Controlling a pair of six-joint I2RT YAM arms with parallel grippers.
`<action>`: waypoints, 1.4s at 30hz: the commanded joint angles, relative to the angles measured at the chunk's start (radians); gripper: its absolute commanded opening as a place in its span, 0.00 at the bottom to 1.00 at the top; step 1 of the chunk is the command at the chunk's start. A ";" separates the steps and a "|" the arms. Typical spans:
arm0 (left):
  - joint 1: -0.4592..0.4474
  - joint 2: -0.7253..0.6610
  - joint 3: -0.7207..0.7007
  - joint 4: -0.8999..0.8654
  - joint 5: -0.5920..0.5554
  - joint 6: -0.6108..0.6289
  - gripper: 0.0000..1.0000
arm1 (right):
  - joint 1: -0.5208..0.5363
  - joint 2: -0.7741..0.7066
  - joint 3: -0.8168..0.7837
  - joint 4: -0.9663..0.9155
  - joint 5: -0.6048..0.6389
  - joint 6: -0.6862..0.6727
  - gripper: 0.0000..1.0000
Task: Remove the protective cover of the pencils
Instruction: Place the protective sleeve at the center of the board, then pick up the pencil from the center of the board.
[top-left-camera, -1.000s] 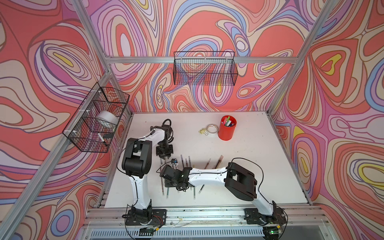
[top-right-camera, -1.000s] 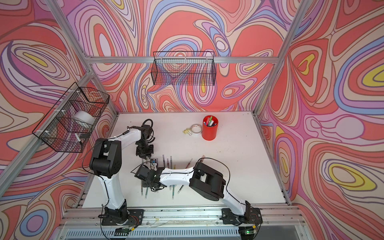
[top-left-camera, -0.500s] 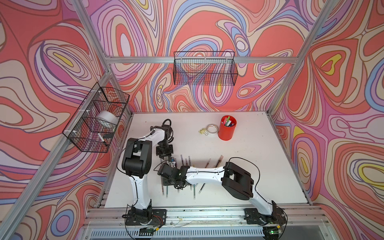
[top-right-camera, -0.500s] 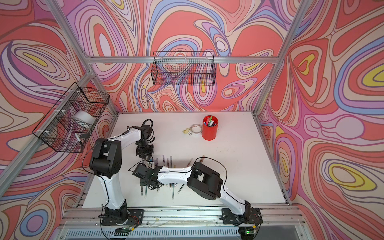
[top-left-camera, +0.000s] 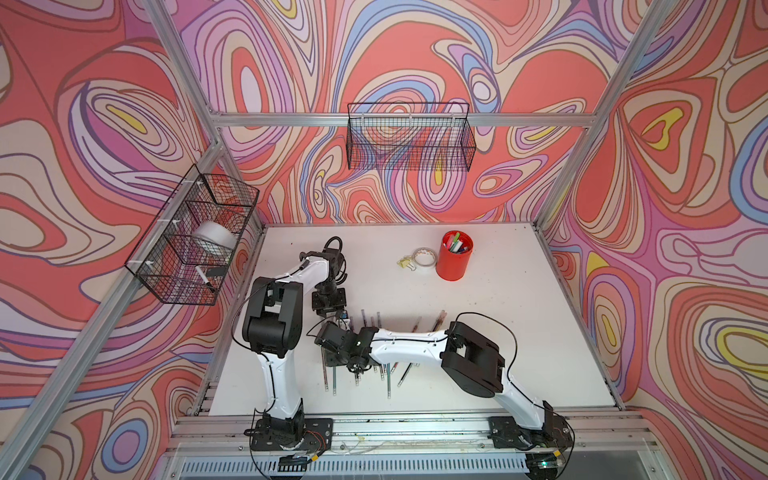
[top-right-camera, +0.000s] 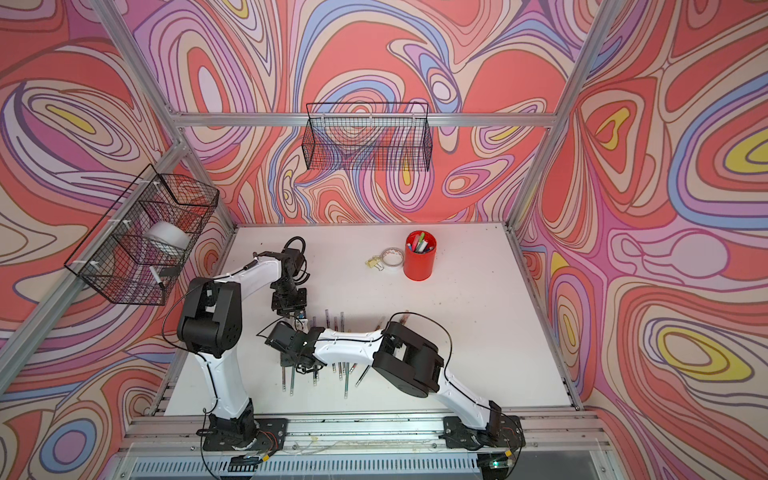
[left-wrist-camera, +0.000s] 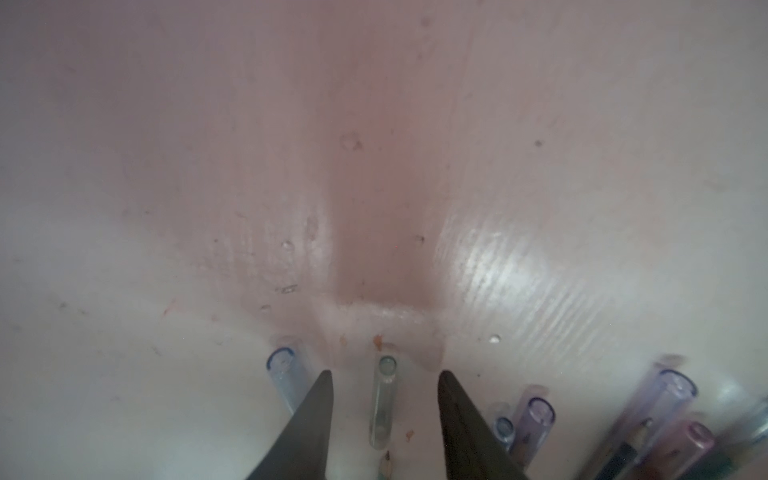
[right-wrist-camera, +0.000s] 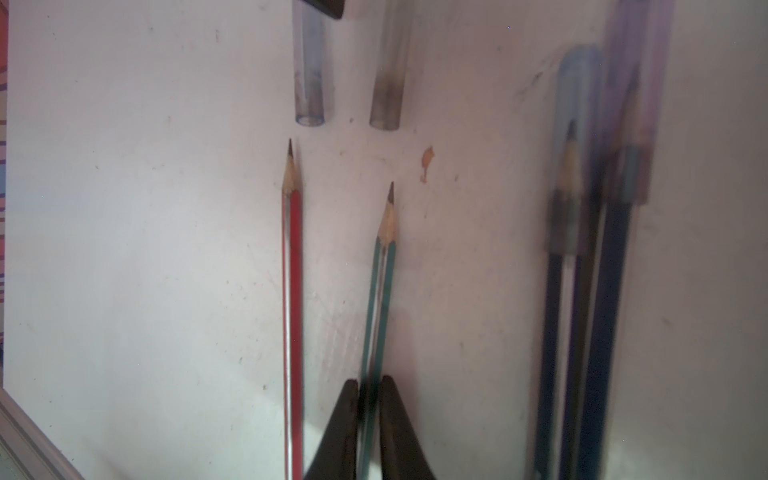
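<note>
Now the left gripper (left-wrist-camera: 385, 374) stands open around the clear cap (left-wrist-camera: 384, 399), loose on the table (right-wrist-camera: 124, 249) near its front edge, left of middle; I think it should rise straight up without dragging it. The right gripper (right-wrist-camera: 369, 380) is clenched on the green pencil (right-wrist-camera: 384, 270), beside the red pencil (right-wrist-camera: 293, 291). Counted: two bare pencils (right-wrist-camera: 294, 232), two loose caps (right-wrist-camera: 309, 83), about three blurred capped pencils (right-wrist-camera: 604, 332).

Left gripper (left-wrist-camera: 385, 372) jaws apart, right gripper (right-wrist-camera: 369, 379) seemingly pinched tight, both low
</note>
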 joint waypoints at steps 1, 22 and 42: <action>-0.001 -0.058 0.011 -0.012 -0.026 -0.003 0.47 | -0.006 0.042 -0.007 -0.012 0.007 -0.032 0.14; 0.039 -0.710 -0.021 -0.153 -0.313 -0.008 0.68 | 0.012 -0.208 -0.178 0.176 0.033 -0.092 0.26; -0.019 -1.045 -0.320 -0.077 -0.188 -0.038 0.77 | 0.031 -0.161 -0.107 -0.126 0.180 0.007 0.24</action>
